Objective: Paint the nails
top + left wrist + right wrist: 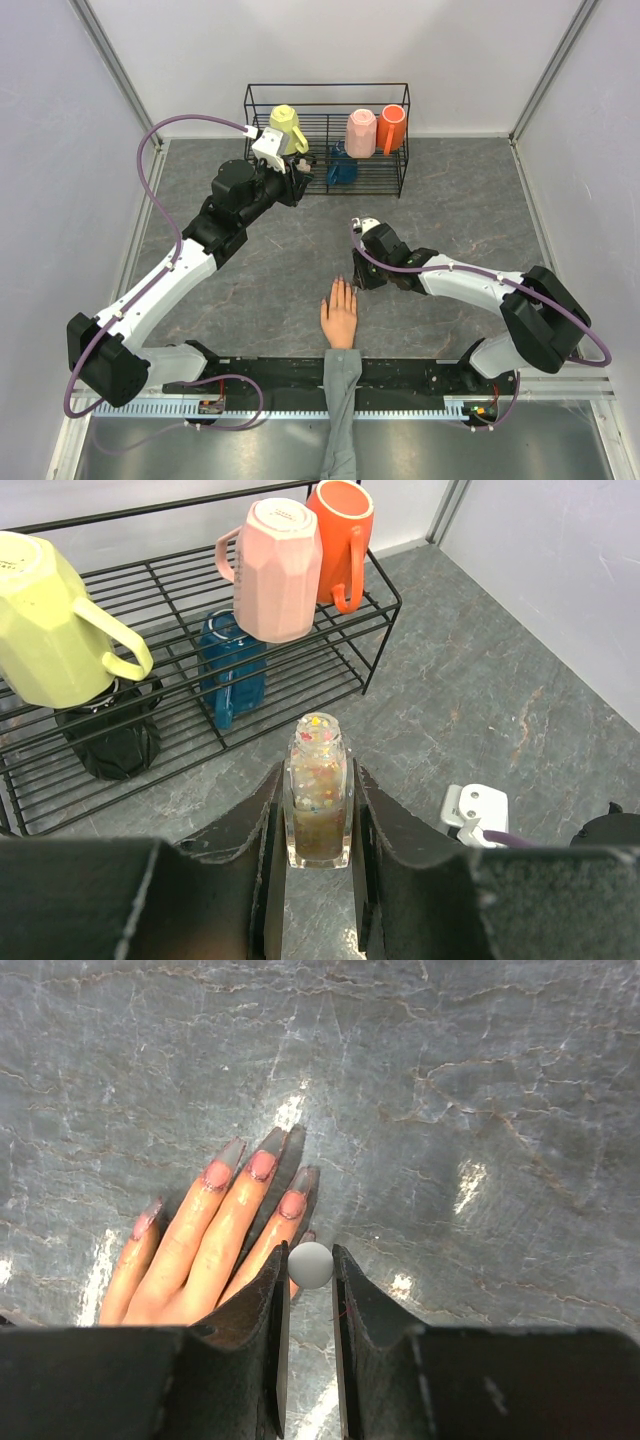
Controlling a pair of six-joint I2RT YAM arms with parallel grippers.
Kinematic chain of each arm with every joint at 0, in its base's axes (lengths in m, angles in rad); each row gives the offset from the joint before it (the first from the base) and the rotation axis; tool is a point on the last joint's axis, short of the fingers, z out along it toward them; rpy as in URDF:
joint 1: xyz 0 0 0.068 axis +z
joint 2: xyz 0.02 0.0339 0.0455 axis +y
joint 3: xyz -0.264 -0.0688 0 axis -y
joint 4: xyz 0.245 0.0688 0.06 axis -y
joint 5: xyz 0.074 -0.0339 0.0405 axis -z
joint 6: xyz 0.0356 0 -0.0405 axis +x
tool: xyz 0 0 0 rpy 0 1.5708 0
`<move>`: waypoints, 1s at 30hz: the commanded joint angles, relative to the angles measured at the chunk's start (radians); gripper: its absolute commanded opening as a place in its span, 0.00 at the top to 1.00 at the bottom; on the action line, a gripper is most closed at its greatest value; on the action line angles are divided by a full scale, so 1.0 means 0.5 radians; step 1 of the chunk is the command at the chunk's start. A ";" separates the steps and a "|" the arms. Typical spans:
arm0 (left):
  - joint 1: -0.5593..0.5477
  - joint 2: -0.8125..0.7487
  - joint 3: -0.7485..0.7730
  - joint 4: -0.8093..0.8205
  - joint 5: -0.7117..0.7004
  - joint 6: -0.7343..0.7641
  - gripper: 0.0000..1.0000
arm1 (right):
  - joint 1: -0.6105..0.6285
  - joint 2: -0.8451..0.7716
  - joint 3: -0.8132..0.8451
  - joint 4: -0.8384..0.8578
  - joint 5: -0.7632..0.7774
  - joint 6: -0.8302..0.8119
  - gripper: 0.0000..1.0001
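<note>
A peach mannequin hand (340,315) with a grey sleeve lies palm down at the table's near middle. In the right wrist view its fingers (200,1250) point up and to the right; the nails (262,1165) look pinkish with long clear tips. My right gripper (310,1260) is shut on a round grey brush cap (311,1265), just above the little finger's tip, whose nail is mostly hidden. The brush is hidden. My left gripper (318,775), near the rack, is shut on an uncapped square bottle of glitter polish (318,800), held upright.
A black wire rack (300,100) stands at the back with a yellow mug (287,128), pink mug (361,132), orange mug (393,127), blue mug (342,168) and a black mug (110,735). Pale walls enclose the grey marbled table.
</note>
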 commanded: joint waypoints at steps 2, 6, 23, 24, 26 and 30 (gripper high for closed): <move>0.011 -0.053 0.064 0.034 0.013 -0.063 0.98 | -0.008 -0.022 -0.015 0.026 -0.057 0.038 1.00; 0.011 -0.047 0.067 0.034 0.019 -0.057 0.98 | -0.008 -0.022 -0.015 0.032 -0.067 0.038 1.00; 0.011 -0.035 0.079 0.034 0.022 -0.060 0.98 | -0.008 0.008 -0.015 0.057 -0.097 0.031 1.00; 0.011 -0.035 0.079 0.034 0.025 -0.063 0.98 | -0.008 0.011 -0.015 0.057 -0.097 0.031 1.00; 0.011 -0.035 0.079 0.034 0.025 -0.063 0.98 | -0.008 0.020 -0.012 0.063 -0.100 0.028 1.00; 0.011 -0.038 0.079 0.034 0.022 -0.066 0.98 | -0.008 0.039 -0.012 0.078 -0.100 0.035 1.00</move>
